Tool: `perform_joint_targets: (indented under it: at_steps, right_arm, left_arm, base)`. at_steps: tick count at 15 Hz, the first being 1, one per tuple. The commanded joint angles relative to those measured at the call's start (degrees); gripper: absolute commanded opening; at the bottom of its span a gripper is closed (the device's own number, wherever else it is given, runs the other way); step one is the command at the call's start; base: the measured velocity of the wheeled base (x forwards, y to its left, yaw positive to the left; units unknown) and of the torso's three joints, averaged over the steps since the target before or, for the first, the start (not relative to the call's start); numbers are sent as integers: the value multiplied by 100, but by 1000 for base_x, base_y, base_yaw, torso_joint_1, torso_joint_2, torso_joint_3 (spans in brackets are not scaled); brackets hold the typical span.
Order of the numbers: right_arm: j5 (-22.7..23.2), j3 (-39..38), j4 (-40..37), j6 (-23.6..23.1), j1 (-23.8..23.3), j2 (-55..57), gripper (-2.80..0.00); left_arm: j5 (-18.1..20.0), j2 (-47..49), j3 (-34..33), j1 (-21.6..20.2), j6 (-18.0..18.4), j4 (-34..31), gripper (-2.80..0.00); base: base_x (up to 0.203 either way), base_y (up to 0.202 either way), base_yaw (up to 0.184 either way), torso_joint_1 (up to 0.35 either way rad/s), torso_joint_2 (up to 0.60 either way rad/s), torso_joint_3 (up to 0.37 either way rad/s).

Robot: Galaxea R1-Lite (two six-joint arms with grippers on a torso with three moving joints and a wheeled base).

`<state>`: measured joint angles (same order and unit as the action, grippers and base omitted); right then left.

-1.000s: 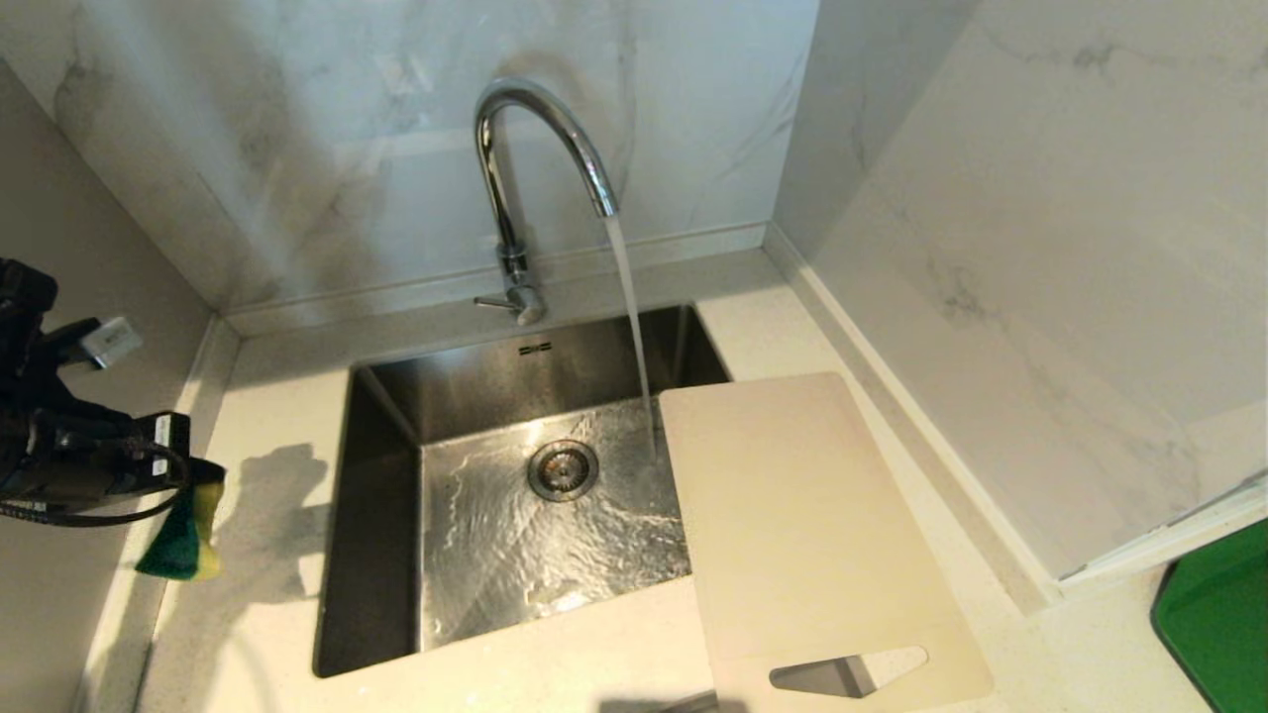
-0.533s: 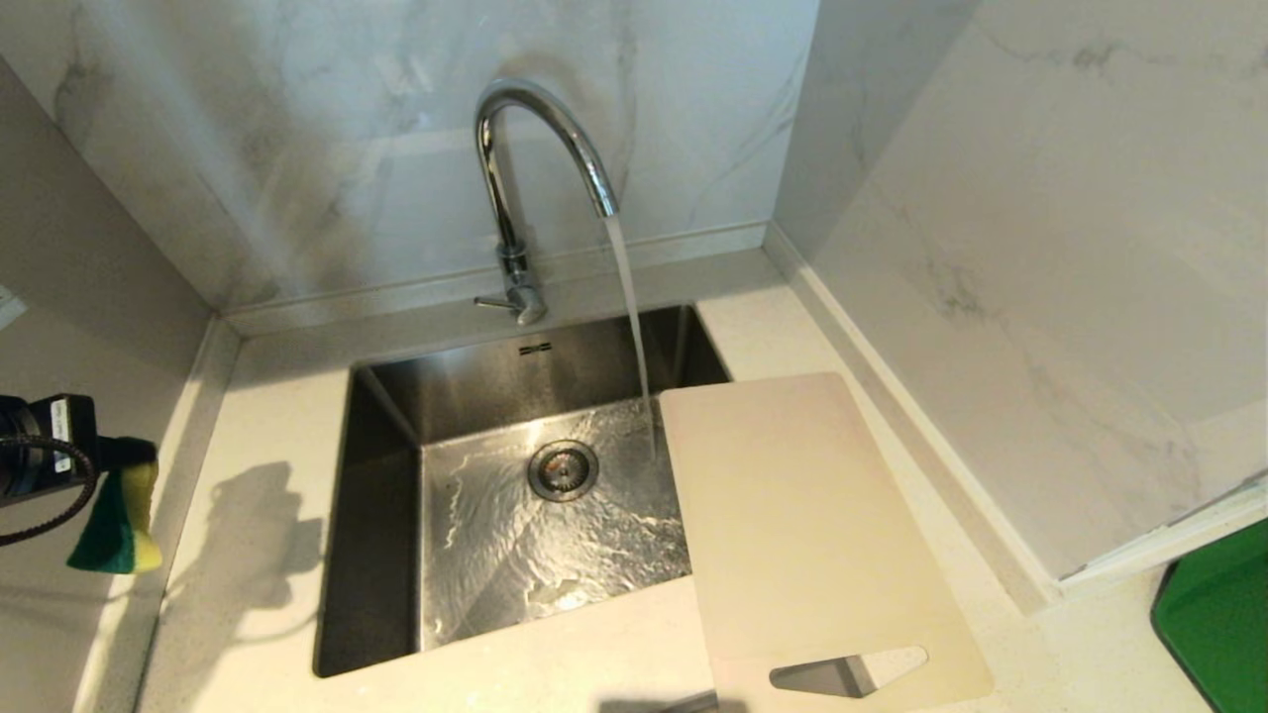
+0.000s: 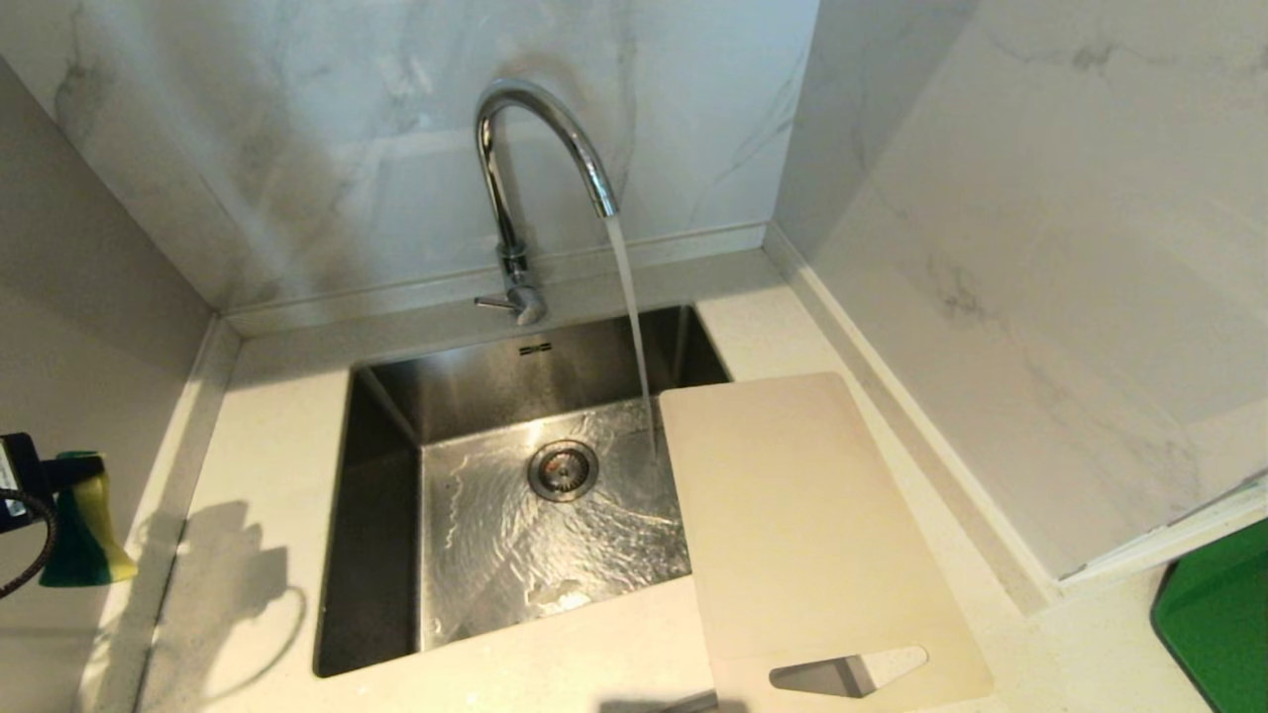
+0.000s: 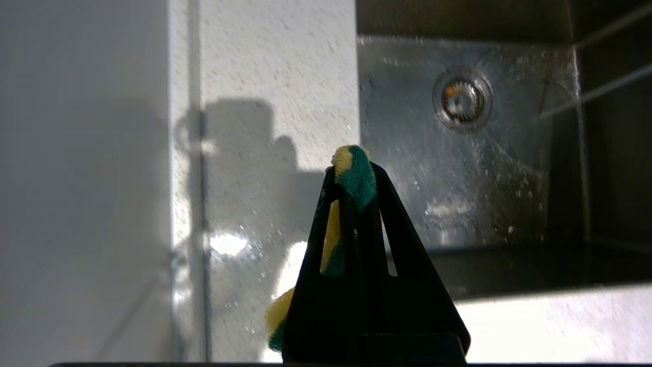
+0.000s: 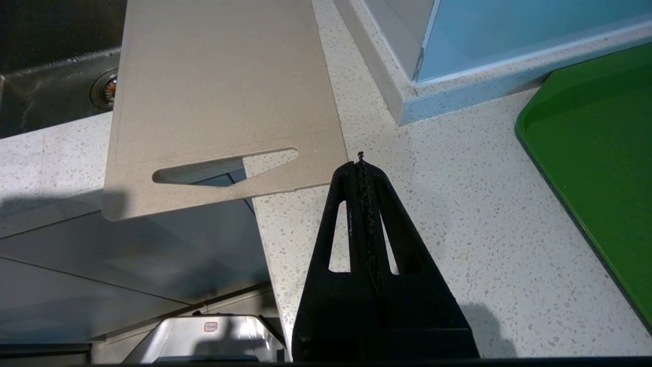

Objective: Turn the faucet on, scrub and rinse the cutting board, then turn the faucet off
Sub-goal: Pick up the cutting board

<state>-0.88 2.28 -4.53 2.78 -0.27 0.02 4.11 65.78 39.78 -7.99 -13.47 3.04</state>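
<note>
The chrome gooseneck faucet (image 3: 515, 188) stands behind the sink (image 3: 381, 426), and water streams from its spout into the basin. A beige cutting board (image 3: 802, 525) lies flat on the counter right of the sink, one long edge over the basin and its handle cut-out (image 5: 224, 167) over the counter's front edge. At the far left of the head view my left gripper (image 4: 355, 165) is shut on a green-and-yellow sponge (image 3: 81, 530), held above the counter's left side. My right gripper (image 5: 360, 164) is shut and empty, over the counter just right of the board's handle end.
A green tray (image 3: 1218, 619) sits on the counter at the far right. Marble walls close in the back and right; a plain wall stands at the left. The round drain (image 3: 563, 469) lies mid-basin. Below the counter's front edge is a cabinet front (image 5: 127, 265).
My left arm has drawn back toward the left edge of the head view and higher, carrying the sponge with it. Water keeps running; the board has not moved.
</note>
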Motion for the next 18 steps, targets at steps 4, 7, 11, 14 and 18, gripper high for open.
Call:
perform_joint_targets:
  at_steps: [4,7,11,14,18]
  right_arm:
    - [0,1,-4,3,0,-2,-280]
    - [0,1,-4,3,0,-2,-280]
    - [0,1,-4,3,0,-2,-280]
    - [0,1,-4,3,0,-2,-280]
    - [0,1,-4,3,0,-2,-280]
  left_arm:
    - [10,-577,-574,-141,-79,386,-280]
    - [19,-965,-740,-141,-85,399,-280]
    - [20,-1392,-996,-141,-75,400,-280]
    - [15,-1681,-1203,-141,-66,400,-280]
    - [11,-2479,-1450,-141,-5,373,-280]
  base:
    - [0,0,0,0,0,0]
    - [0,0,0,0,0,0]
    - [0,0,0,0,0,0]
    - [0,0,0,0,0,0]
    - [0,0,0,0,0,0]
